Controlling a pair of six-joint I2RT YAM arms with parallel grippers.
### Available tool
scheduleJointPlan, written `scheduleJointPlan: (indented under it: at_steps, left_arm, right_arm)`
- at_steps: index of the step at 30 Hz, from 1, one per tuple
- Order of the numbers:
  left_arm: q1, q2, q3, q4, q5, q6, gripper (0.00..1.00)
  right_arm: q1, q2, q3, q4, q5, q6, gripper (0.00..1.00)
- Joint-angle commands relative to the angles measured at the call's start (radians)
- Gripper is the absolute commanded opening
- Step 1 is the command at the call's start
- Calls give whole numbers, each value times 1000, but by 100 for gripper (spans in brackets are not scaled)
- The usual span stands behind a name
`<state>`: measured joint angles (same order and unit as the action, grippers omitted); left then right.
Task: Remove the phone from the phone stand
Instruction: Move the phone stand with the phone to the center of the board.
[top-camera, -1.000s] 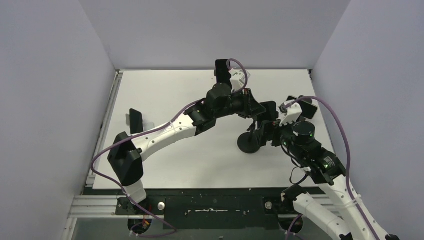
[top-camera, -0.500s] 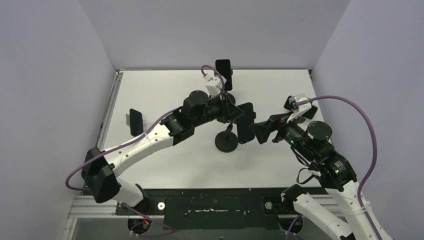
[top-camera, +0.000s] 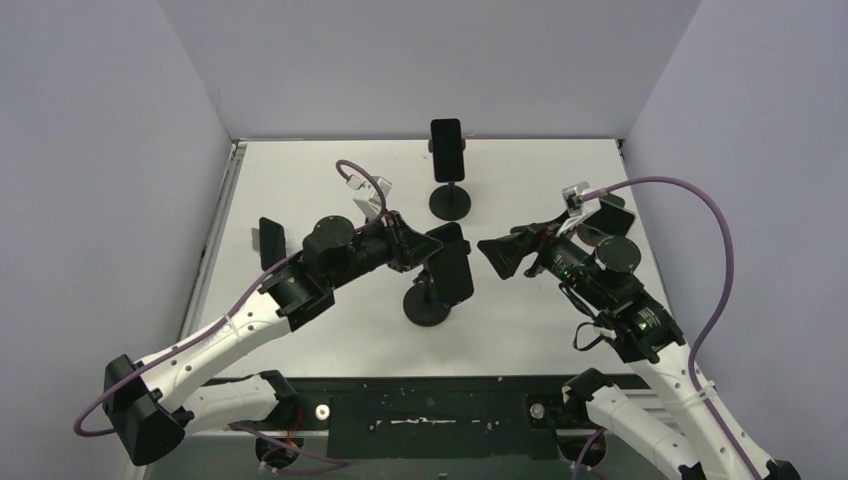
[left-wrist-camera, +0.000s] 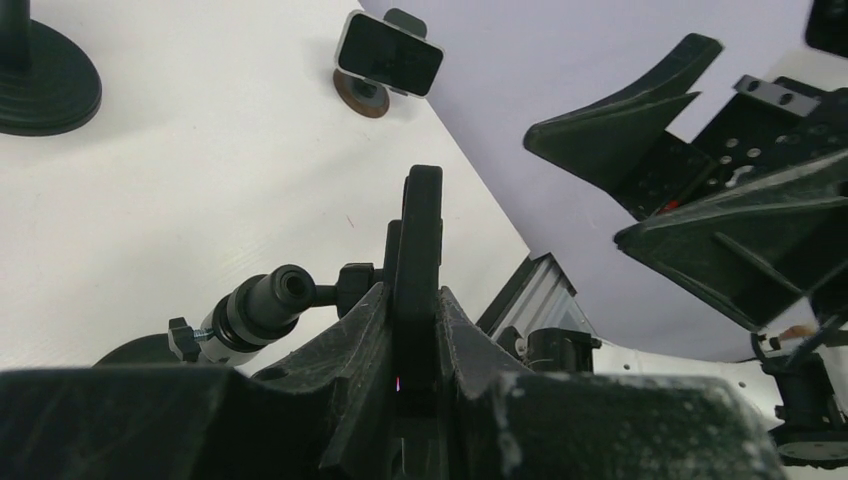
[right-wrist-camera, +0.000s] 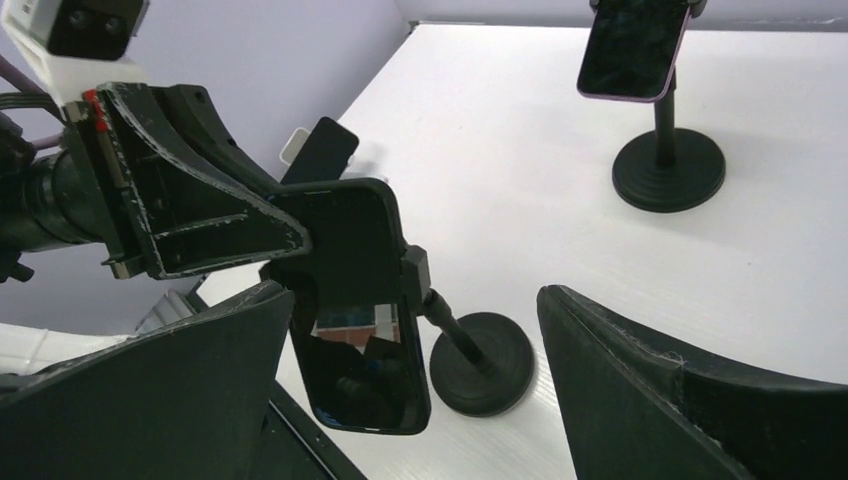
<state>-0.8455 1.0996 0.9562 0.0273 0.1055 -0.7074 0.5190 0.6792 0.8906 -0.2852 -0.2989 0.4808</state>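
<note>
A black phone (top-camera: 452, 272) is still clamped in its black phone stand (top-camera: 427, 306), whose round base (right-wrist-camera: 482, 375) appears to rest on the white table near the front middle. My left gripper (top-camera: 435, 256) is shut on the phone's upper edge. In the left wrist view the phone (left-wrist-camera: 420, 230) shows edge-on between the fingers, with the stand's neck (left-wrist-camera: 270, 305) to the left. My right gripper (top-camera: 492, 252) stands open just right of the phone, apart from it. Its view shows the dark screen (right-wrist-camera: 360, 330) in front of the wide jaws.
A second phone on a stand (top-camera: 447, 150), base (top-camera: 450, 203), stands at the back middle. A small holder with a phone (top-camera: 270, 243) sits at the left edge and another (top-camera: 610, 215) at the right. Grey walls close three sides of the table (top-camera: 320, 180).
My left gripper has pulled the phone and its stand left and toward the near edge. The right gripper has drawn back off the phone and now stands apart to its right.
</note>
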Motion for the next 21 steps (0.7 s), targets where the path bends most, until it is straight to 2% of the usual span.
scheduleJointPlan:
  at_steps: [1,8,21]
  left_arm:
    - [34,-88,-54,159,16,-48,0]
    - [51,-114,-134,235,67,-106,0]
    - [50,-73,-219,320,116,-297,0]
  right_arm:
    - [7,12,-26,78,-58,11,100]
    - [7,18,-85,63,-58,-3,100]
    - [6,-18,-122,33,-229,-36,100]
